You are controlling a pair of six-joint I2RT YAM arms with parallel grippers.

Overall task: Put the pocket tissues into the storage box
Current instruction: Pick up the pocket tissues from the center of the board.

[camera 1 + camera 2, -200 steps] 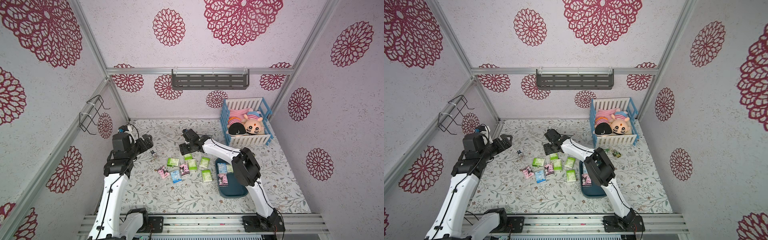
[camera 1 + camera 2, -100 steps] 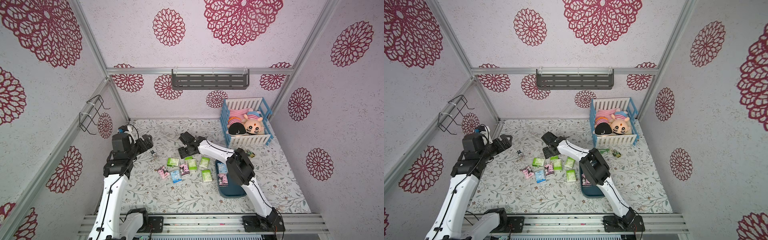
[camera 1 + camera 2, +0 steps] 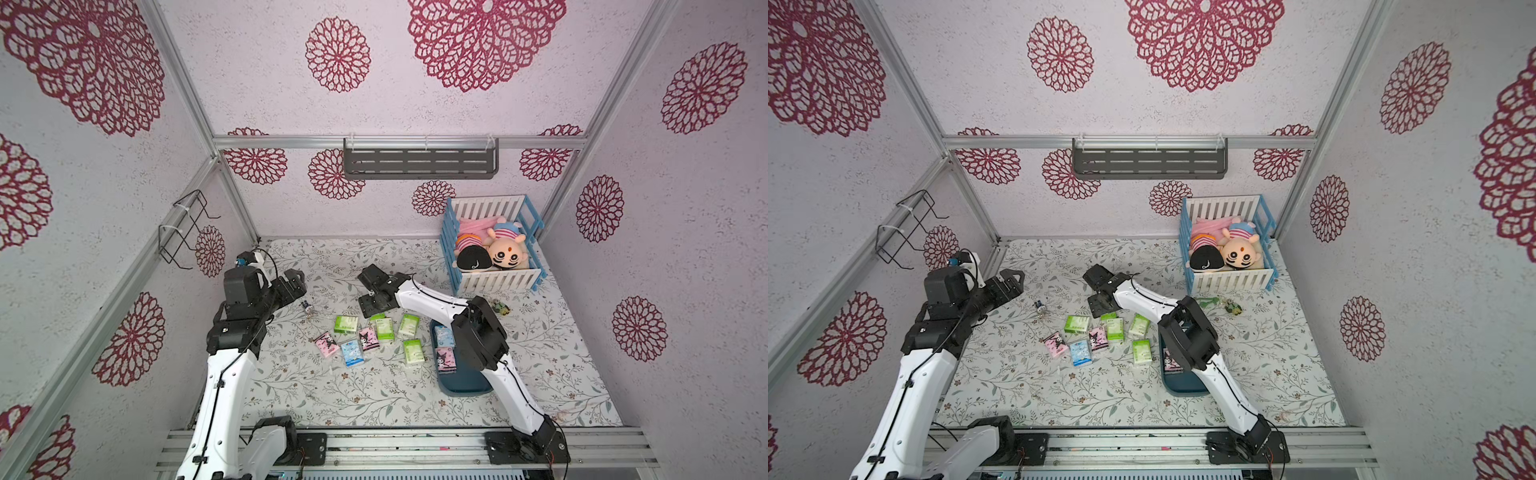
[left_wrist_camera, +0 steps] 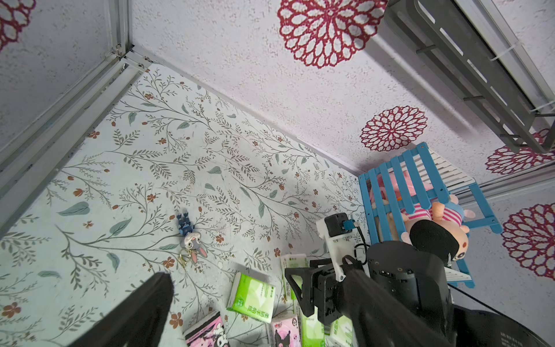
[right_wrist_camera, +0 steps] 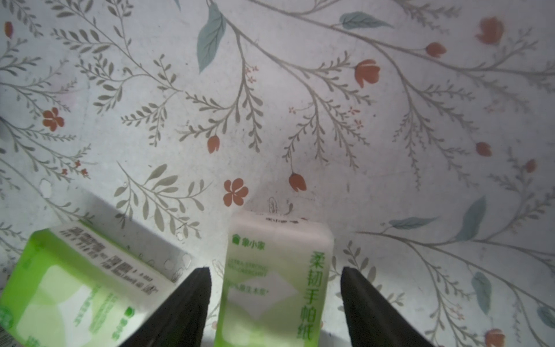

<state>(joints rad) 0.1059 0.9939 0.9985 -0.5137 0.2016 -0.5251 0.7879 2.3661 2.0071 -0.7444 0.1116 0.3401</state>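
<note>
Several pocket tissues lie loose mid-table: green packs [image 3: 345, 324] [image 3: 409, 325] [image 3: 412, 351], pink ones [image 3: 326, 345] and a light blue one [image 3: 352, 353]. My right gripper [image 3: 375, 304] [image 5: 274, 270] is low over the far end of the cluster. It is open, with a green pack [image 5: 274, 279] between its fingers and a gap on each side. Another green pack [image 5: 78, 288] lies beside it. The teal storage box [image 3: 461, 386] holds a light blue pack [image 3: 442, 336] and a pink pack [image 3: 445, 358], and my right arm partly covers it. My left gripper [image 3: 296, 283] [image 4: 256, 275] hovers open and empty, left of the packs.
A blue-and-white crib [image 3: 494, 282] with two dolls stands at the back right. A small bunny keychain [image 3: 306, 308] lies near my left gripper. A little green toy [image 3: 500, 306] sits in front of the crib. A grey shelf [image 3: 419, 164] hangs on the back wall and a wire rack [image 3: 187, 228] on the left wall.
My right gripper has come down and slightly forward onto the far green pack, with its elbow shifting left. The left arm has stayed where it was.
</note>
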